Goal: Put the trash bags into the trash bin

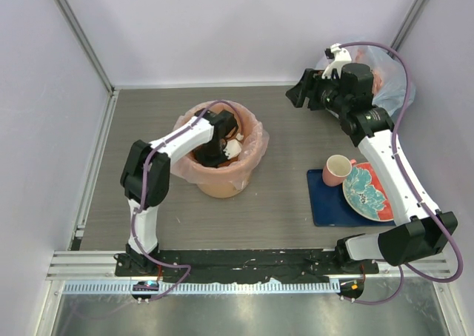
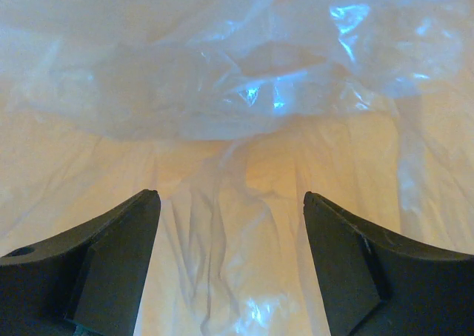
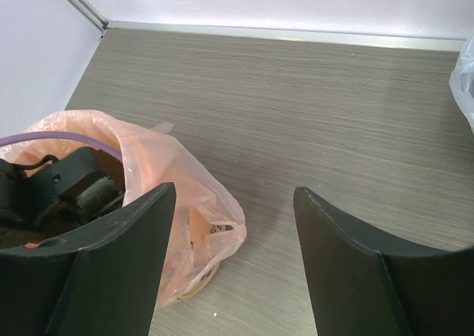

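A: What do we have, starting big?

B: We see the grey woodgrain surface [image 1: 281, 129], and on it the orange trash bin [image 1: 222, 189], which we take as our landmark. The pale-pink trash bag [image 1: 255, 140] sits in the bin. Its mouth is spread open and folded out over the rim, and it drapes down the bin's outer wall.

A: And the arms?

B: The left arm [image 1: 178, 140] bends over the bin's rim from the near left and dips inside. The right arm [image 1: 392, 166] stands well to the right of the bin, its wrist raised further back than the bin.

A: What else lies around the bin?

B: Well to its right and further back we see a bluish-clear sack [image 1: 392, 84]. To the right and a little nearer lies a blue mat [image 1: 326, 206] with a patterned plate [image 1: 366, 192] on it. A pink cup [image 1: 338, 169] stands just beside the plate, on the bin's side.

A: The pincers?

B: The left pincer [image 2: 231, 203] is down inside the bin, its fingers spread wide with nothing between them and crinkled plastic right ahead. The right pincer [image 3: 233, 195] gapes less wide and grips nothing, facing the bin from above the surface.
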